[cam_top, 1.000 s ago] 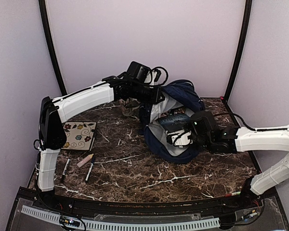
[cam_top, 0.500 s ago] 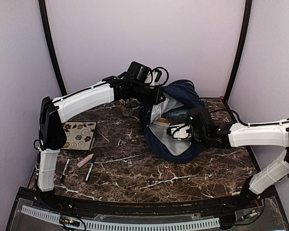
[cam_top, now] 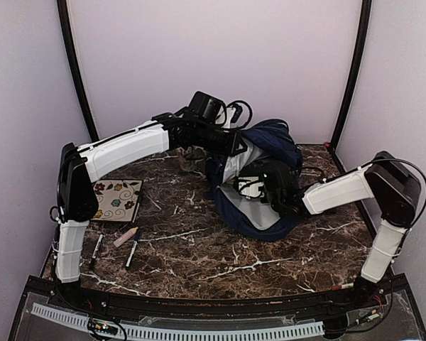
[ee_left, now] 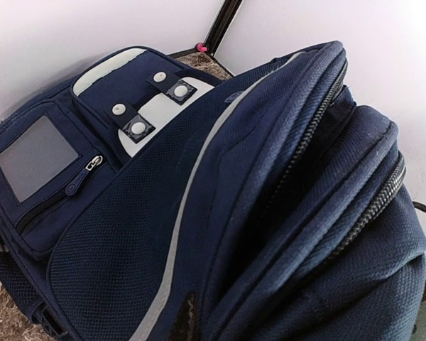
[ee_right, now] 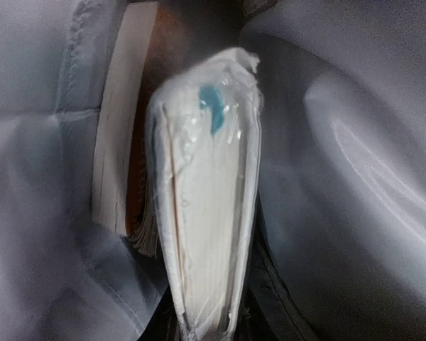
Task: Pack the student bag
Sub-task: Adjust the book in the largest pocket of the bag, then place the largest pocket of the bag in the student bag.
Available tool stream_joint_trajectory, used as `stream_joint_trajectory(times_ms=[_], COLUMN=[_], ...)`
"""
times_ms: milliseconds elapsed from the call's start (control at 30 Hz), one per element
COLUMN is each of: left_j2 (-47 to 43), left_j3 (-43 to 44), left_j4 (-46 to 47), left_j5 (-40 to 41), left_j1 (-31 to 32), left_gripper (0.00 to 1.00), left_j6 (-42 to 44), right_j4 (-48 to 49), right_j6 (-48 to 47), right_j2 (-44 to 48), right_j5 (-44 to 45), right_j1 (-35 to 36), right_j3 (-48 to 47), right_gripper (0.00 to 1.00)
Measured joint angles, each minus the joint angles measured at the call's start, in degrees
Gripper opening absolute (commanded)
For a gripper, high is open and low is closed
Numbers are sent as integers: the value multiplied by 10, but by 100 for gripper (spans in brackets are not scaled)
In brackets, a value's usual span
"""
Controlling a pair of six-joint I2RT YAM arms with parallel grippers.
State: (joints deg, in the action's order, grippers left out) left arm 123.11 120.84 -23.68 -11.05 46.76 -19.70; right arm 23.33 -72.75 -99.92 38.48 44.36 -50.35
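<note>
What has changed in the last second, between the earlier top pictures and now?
The right gripper, holding a wrapped white packet, moved left and deeper into the open student bag; its elbow swung up. The left gripper kept holding the bag's upper edge, and the pens and flowered notebook did not move.

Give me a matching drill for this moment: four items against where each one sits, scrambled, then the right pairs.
Items
1. flowered pad
2. wrapped white pack
3. black pens
4. pale-edged book

Places
A. held by the right hand, inside the student bag
B. on the table, left side, nearest the front edge
C. inside the bag against its grey lining, not held
D. flat on the table, left side, farther back

Pairs: 1-D, 2-A, 3-B, 4-C
</note>
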Motion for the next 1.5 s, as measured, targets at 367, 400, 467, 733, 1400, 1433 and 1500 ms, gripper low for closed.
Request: stream_joint_trajectory(times_ms=[367, 400, 467, 733, 1400, 1433, 1500], left_j2=[-2, -2, -3, -13, -39, -42, -46], left_j3=[-12, -16, -22, -47, -157, -171, -200], left_j4=[-1, 0, 3, 25, 75, 80, 91], left_j5=[-9, -8, -9, -9, -58, -61, -63], left_j1=[11, 12, 14, 15, 9, 12, 20], left_gripper=[0, 0, 0, 0, 0, 1, 5], left_j6=[7, 8, 10, 17, 55, 60, 68], right_j4=[123, 108, 51, -212, -674, -684, -709], right_j6=[-33, -24, 6, 152, 267, 265, 261], right_j2=[-128, -119, -97, 5, 330, 331, 332], right_j5=[-41, -43, -56, -160, -574, -587, -626], right_j1=[-45, -45, -44, -43, -120, -135, -177], right_j3=[-23, -26, -39, -102, -117, -117, -118], right_gripper=[72, 76, 89, 93, 82, 81, 80])
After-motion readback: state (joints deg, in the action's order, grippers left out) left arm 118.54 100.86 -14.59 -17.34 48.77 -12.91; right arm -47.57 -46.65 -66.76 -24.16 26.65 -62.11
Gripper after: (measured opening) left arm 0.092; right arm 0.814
